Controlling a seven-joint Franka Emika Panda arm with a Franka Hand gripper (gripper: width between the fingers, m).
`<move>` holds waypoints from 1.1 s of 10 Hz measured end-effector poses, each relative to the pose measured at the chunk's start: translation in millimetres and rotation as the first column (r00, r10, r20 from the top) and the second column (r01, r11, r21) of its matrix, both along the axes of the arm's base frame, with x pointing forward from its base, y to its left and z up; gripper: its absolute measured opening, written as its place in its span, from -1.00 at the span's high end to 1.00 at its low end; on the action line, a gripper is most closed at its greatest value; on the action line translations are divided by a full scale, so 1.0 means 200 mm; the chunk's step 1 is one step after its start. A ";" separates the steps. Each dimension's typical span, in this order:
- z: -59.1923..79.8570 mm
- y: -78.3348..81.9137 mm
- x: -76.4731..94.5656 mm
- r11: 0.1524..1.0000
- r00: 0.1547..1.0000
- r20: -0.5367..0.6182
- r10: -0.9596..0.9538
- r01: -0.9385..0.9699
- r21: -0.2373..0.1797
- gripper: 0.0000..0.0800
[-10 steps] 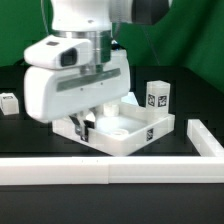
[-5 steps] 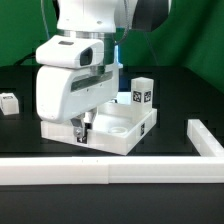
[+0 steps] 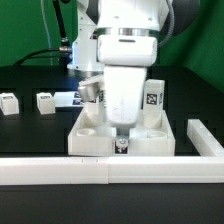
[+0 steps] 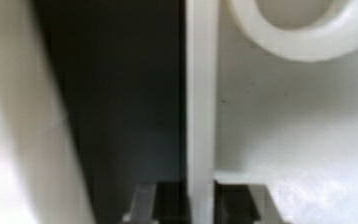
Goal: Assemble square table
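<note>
The white square table top (image 3: 90, 135) lies tray-side up near the front rail, with round sockets in its corners. My gripper (image 3: 121, 146) is shut on the middle of its near rim. In the wrist view the rim (image 4: 197, 100) runs as a thin white strip between my two dark fingers (image 4: 158, 205), gripper (image 4: 197, 208), with a round socket (image 4: 309, 20) beside it. One tagged white leg (image 3: 154, 97) stands at the top's far corner on the exterior view's right. The arm hides the middle of the top.
Two more tagged legs (image 3: 8, 102) (image 3: 45, 101) stand at the exterior view's left, and another (image 3: 92, 92) shows partly behind the arm. The long white L-shaped border rail (image 3: 60, 172) runs along the front and turns back on the exterior view's right (image 3: 205, 140). It also shows in the wrist view (image 4: 2, 110).
The arm has swung toward the exterior view's right, turning the table top with it until it lies square to the rail. The second leg from the left has come into view.
</note>
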State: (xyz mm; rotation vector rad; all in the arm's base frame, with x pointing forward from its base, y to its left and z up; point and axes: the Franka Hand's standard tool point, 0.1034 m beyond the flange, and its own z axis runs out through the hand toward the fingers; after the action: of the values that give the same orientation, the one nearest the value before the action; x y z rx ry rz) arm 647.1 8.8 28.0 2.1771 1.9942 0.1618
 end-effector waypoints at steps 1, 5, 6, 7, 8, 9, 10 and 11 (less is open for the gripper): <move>-0.01 -0.02 -0.01 1.000 1.000 -0.011 -0.020 0.020 0.001 0.85; -0.01 -0.02 -0.01 1.000 1.000 -0.011 -0.025 0.025 0.002 0.84; 0.00 0.02 0.00 1.000 1.000 -0.009 -0.026 0.026 0.008 0.84; 0.00 0.07 0.02 1.000 1.000 -0.001 -0.017 0.017 0.017 0.84; 0.01 0.11 0.06 1.000 1.000 0.010 -0.009 0.008 0.023 0.84; 0.02 0.15 0.09 0.999 1.000 0.017 -0.017 0.016 0.032 0.84; 0.02 0.19 0.12 0.999 1.000 0.022 -0.019 0.018 0.039 0.84; 0.03 0.20 0.13 0.999 1.000 0.023 -0.008 0.008 0.033 0.84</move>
State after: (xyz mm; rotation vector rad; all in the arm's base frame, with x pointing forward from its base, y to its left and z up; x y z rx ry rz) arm 673.5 48.3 33.5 2.1928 1.9841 0.2195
